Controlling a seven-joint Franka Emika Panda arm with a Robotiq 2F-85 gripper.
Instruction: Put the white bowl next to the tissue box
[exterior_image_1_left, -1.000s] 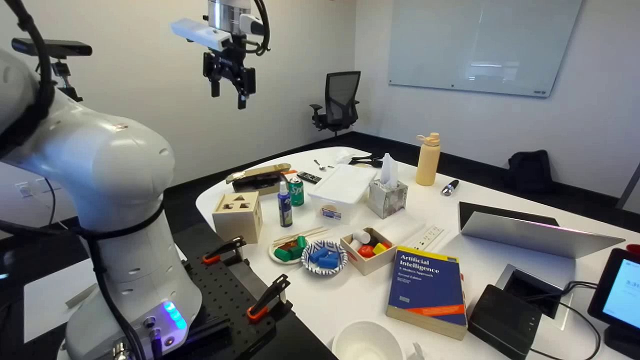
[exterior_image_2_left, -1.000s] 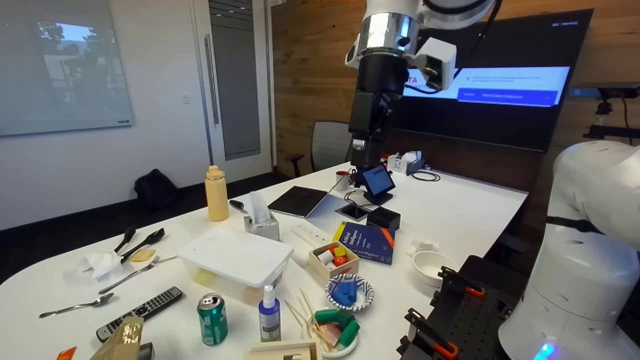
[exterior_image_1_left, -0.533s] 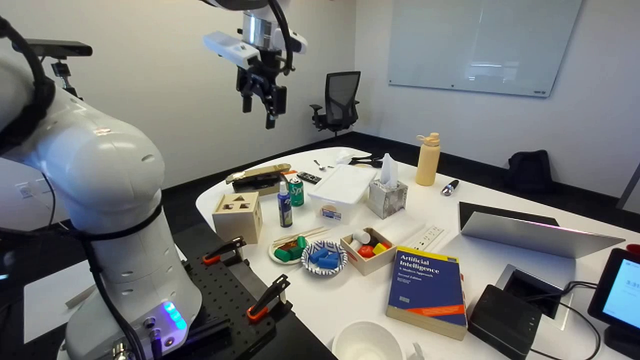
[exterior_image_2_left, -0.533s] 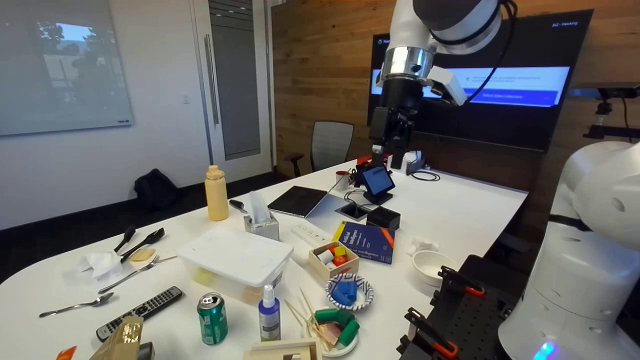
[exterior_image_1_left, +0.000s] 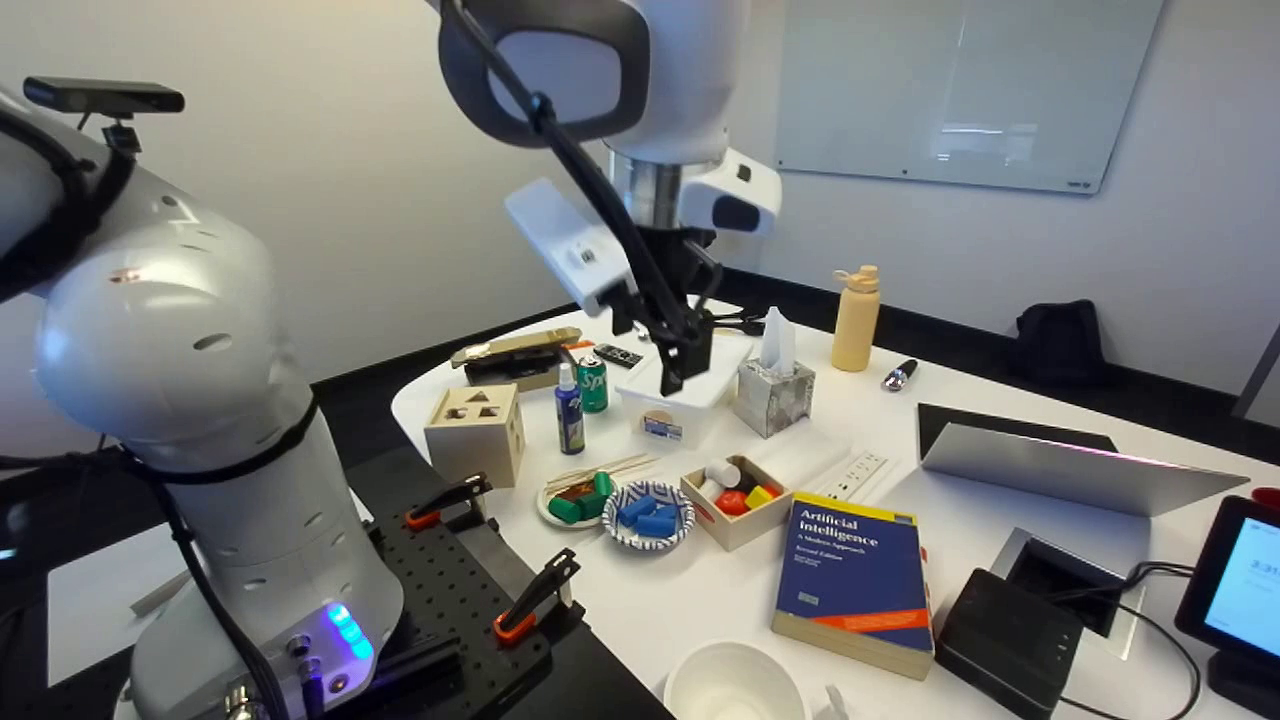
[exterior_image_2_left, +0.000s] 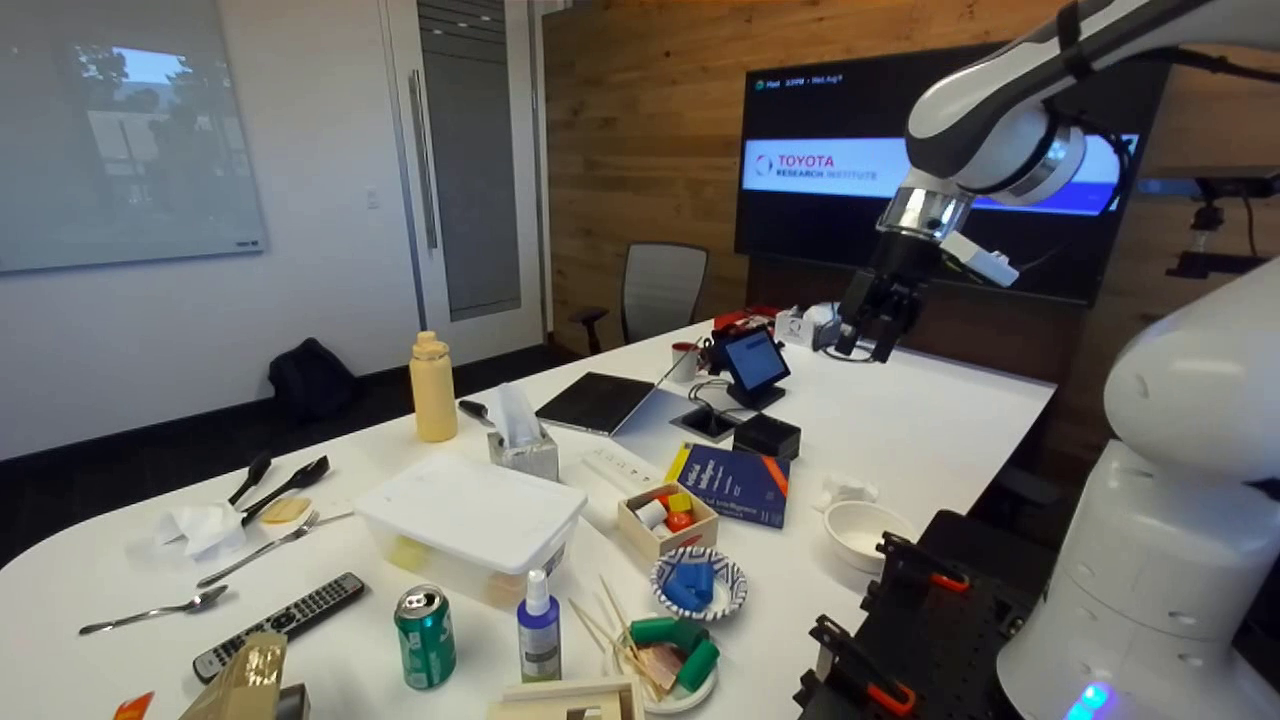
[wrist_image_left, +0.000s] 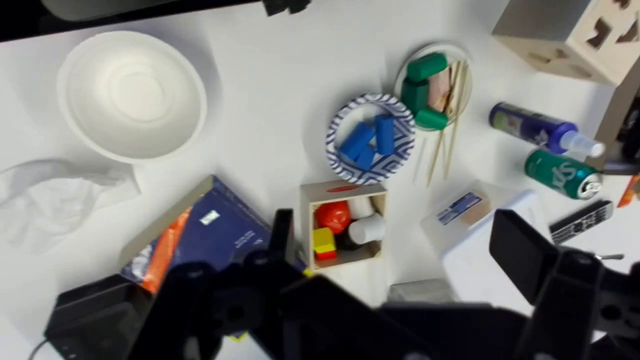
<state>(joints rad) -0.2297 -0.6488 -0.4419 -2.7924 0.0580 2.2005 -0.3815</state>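
Note:
The white bowl (exterior_image_2_left: 868, 535) stands upright on the table near the edge by the robot base. It shows in the wrist view (wrist_image_left: 132, 97) at upper left and is cut off by the lower frame edge in an exterior view (exterior_image_1_left: 735, 685). The tissue box (exterior_image_1_left: 775, 397) stands beyond the book, beside the lidded plastic container; it shows in an exterior view (exterior_image_2_left: 525, 455) and is mostly hidden behind my gripper in the wrist view (wrist_image_left: 422, 291). My gripper (wrist_image_left: 392, 230) is open and empty, high above the table; it also shows in an exterior view (exterior_image_2_left: 866, 348), away from both.
A blue book (exterior_image_1_left: 855, 570), a wooden box of toys (exterior_image_1_left: 735, 515) and a patterned bowl (exterior_image_1_left: 648, 515) lie between bowl and tissue box. The plastic container (exterior_image_2_left: 470, 515) touches or nearly touches the tissue box. Crumpled tissue (wrist_image_left: 55, 200) and clamps (exterior_image_2_left: 920, 560) are near the white bowl.
The arm has swung across; in both exterior views my gripper has moved right, and it now hangs closer to the white bowl's side of the table. It stays open. The objects have not moved.

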